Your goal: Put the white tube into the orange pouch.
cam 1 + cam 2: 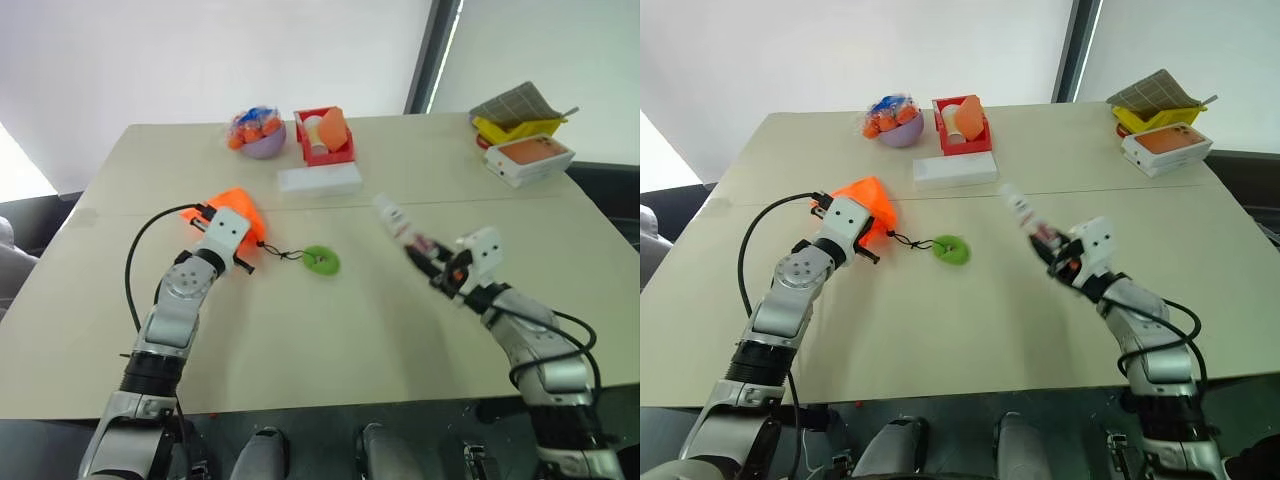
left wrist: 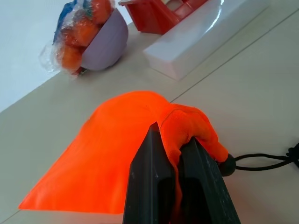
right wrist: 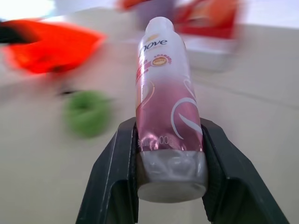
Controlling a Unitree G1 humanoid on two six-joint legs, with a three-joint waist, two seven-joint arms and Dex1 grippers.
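Note:
The orange pouch (image 1: 236, 207) lies on the table's left half, and my left gripper (image 2: 176, 140) is shut on a fold of its fabric at the corded end. From that end a thin black cord (image 1: 284, 254) runs to the round green pull (image 1: 321, 261) on the tabletop. My right gripper (image 1: 428, 257) hovers over the table's right half, shut on the base of the white tube (image 3: 164, 88). The tube has pink-red print, and its capped end points up and toward the back of the table.
At the back stand a purple bowl (image 1: 262, 143) of bagged oranges, a red tray (image 1: 324, 150) and a long white box (image 1: 320, 180). At the far right corner are a white box with an orange top (image 1: 528, 158) and a yellow container (image 1: 518, 127) under a grey cloth.

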